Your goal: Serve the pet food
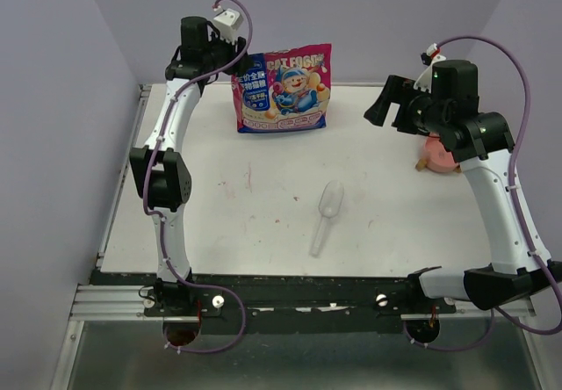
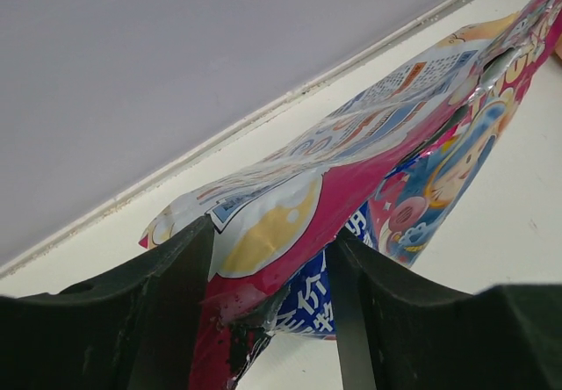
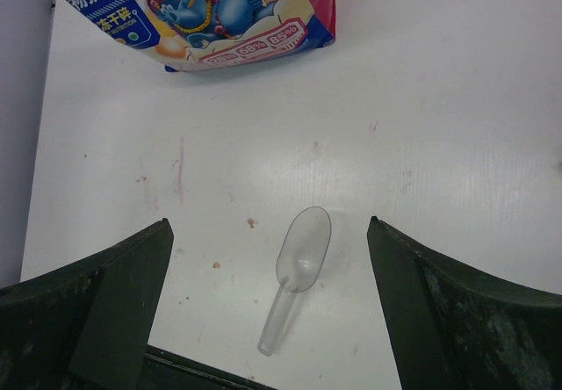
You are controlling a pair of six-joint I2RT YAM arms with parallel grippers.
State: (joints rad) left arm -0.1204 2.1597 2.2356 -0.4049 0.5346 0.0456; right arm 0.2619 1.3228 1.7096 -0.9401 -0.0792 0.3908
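Note:
No pet food kibble shows in any view. The glossy pink-and-blue bag [image 1: 283,90] stands upright at the back of the table. My left gripper [image 1: 234,61] is at the bag's top left corner. In the left wrist view the gripper [image 2: 272,232] is open, its fingers on either side of the torn top edge of the bag [image 2: 351,179]. The clear plastic scoop [image 1: 327,214] lies flat mid-table, handle toward the near edge. My right gripper [image 1: 379,107] is open and empty, raised at the right. In the right wrist view the gripper [image 3: 268,223] frames the scoop [image 3: 299,258] far below, with the bag [image 3: 219,12] at the top.
A pink object [image 1: 436,155], partly hidden by the right arm, sits at the table's right side. The white table [image 1: 263,232] has a few small reddish stains. Purple walls close in at the back and left.

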